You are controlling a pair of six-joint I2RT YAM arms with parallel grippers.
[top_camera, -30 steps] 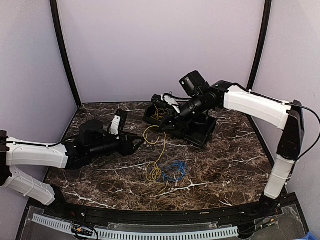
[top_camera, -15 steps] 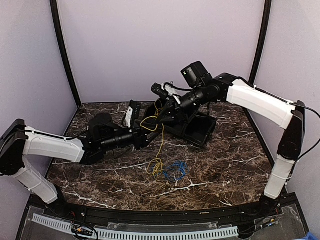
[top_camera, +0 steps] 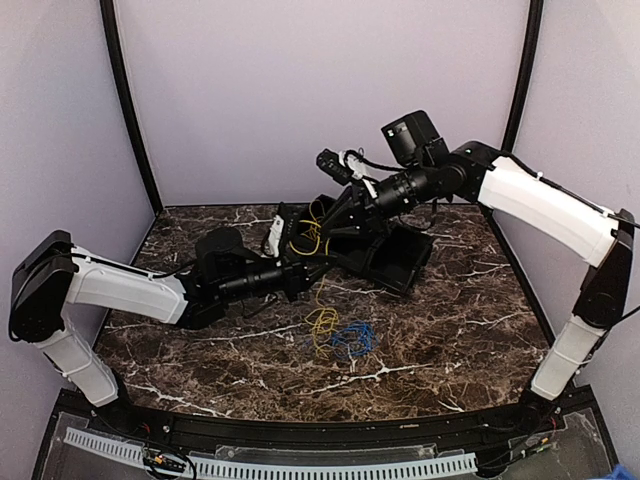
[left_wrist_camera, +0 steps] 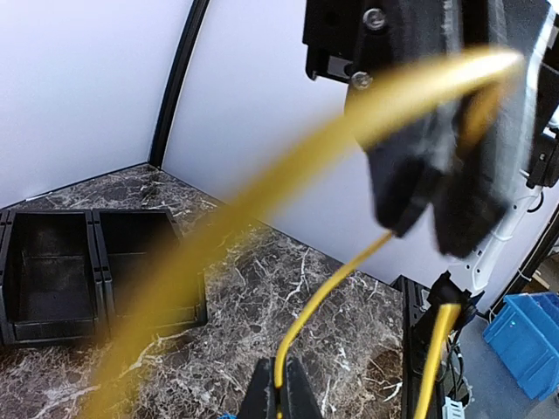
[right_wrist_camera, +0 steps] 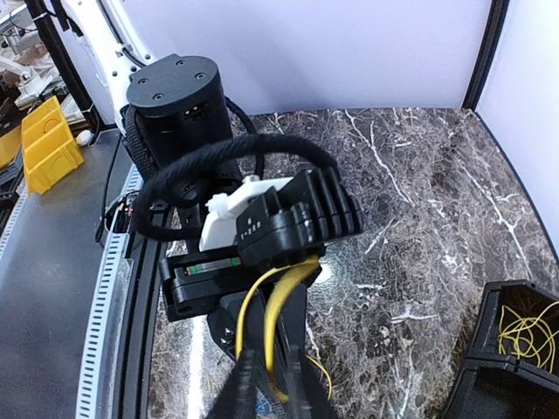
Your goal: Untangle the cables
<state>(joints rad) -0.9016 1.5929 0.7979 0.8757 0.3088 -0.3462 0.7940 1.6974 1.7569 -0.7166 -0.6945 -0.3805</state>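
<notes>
Overhead view: both arms meet just past table centre, toward 12 o'clock. We log the left gripper (left_wrist_camera: pixel 279 391) reaching in from 9 o'clock and the right gripper (right_wrist_camera: pixel 266 374) coming down from 2 o'clock. Their tips sit very near each other above the table (top_camera: pixel 200 350).

Yellow cable (top_camera: pixel 322 320): part of it is a small coil lying on the marble, slightly toward 6 o'clock from centre. A single strand rises from that coil to the grippers. More yellow loops hang in the air there, in front of the black bins (top_camera: pixel 402 262).

Blue cable (top_camera: pixel 353 340): a loose coil flat on the table, touching the yellow coil on its 3 o'clock side. The two appear to overlap where they meet. Neither gripper touches it.

Left gripper fingers: the left wrist view shows them pressed together on a thin yellow strand that runs up and away from the tips.

Right gripper fingers: the same view shows them at upper right, slightly open around the yellow cable, which sweeps past the lens as a blur. The right wrist view agrees: its fingers are nearly closed with yellow wire between them, and the left gripper is directly beyond.

The black bins sit at 12 to 1 o'clock, behind the grippers. In the right wrist view we see thin yellow loops inside one bin. We cannot tell whether they belong to the held cable.
</notes>
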